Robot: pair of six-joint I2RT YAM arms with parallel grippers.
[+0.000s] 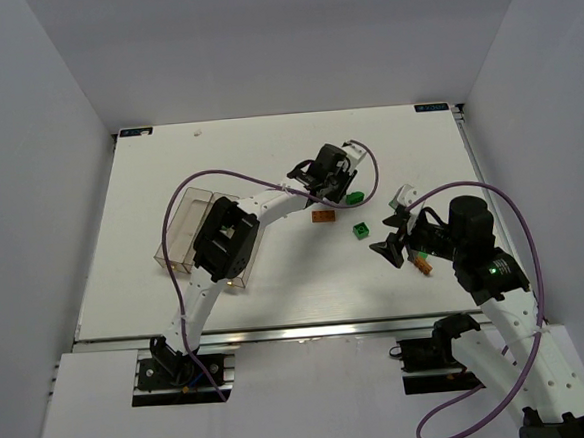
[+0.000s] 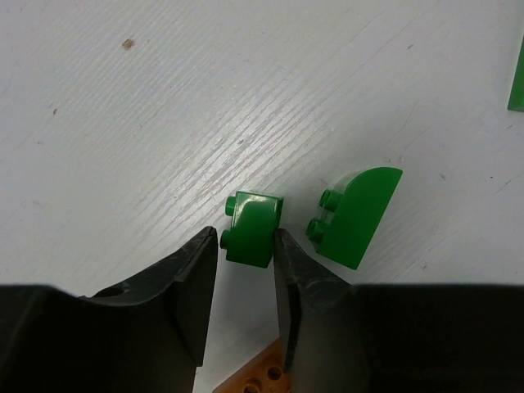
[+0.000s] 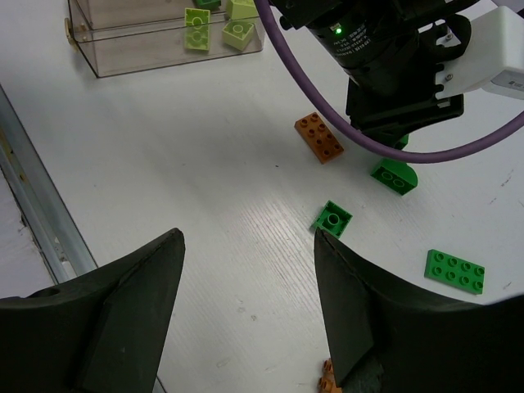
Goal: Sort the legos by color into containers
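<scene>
Studs dot a glossy boxy brick (image 2: 252, 229) beside a round-topped brick (image 2: 364, 217).

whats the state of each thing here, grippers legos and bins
left gripper: closing on the small green lego
right gripper: open, holding nothing
curved green lego: loose on the table, beside the small one, not touching it
orange lego: loose, studs up
square green lego: loose, hollow underside up
green plate: lying flat, studs up
containers: lime legos inside
</scene>
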